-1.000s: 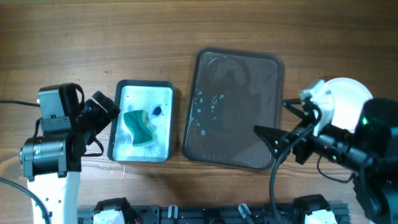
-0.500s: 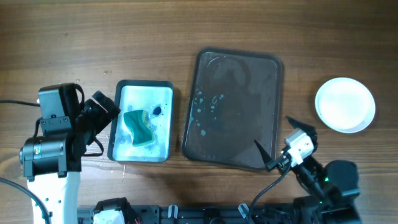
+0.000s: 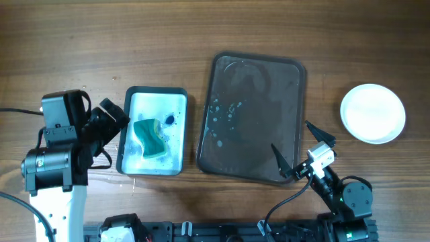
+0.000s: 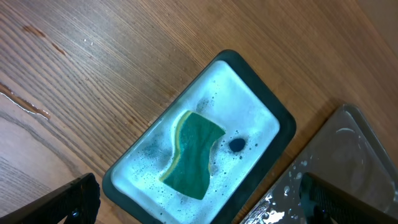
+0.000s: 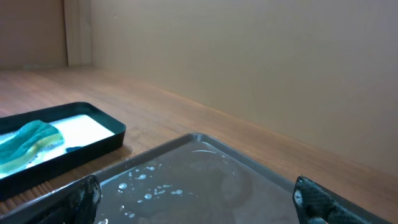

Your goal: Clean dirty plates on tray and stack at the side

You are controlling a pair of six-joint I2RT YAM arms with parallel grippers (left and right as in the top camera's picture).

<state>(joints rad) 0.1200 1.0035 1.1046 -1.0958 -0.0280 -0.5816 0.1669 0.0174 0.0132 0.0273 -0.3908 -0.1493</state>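
**Tray bare, plates stacked at the side, both pairs of jaws spread and empty**

From above, the large dark tray (image 3: 295,81) lies mid-counter with no plates on it, only scattered water droplets (image 3: 225,114) toward its left edge. The white plates (image 3: 373,113) sit on the wooden counter (image 3: 101,40) off the tray's right edge, well apart from it. They read as one clean white disc, so how many are stacked cannot be told. No blue smear shows on top. Judging by this, the wiping and stacking look finished, or very nearly so.

Just beside the tray's left edge is a smaller black-rimmed tray (image 3: 168,101) holding a green sponge (image 3: 151,136) in pale suds.

The left jaws hang released over that small tray's left rim, grasping nothing. The right jaws are likewise released and empty over the big tray's near right corner.

Only the overhead view shows the plates. The left wrist view adds detail: the sponge's yellow edge and a dark blue blob (image 4: 236,145) beside it. The low right wrist view looks across the wet tray toward a plain wall (image 5: 249,62).
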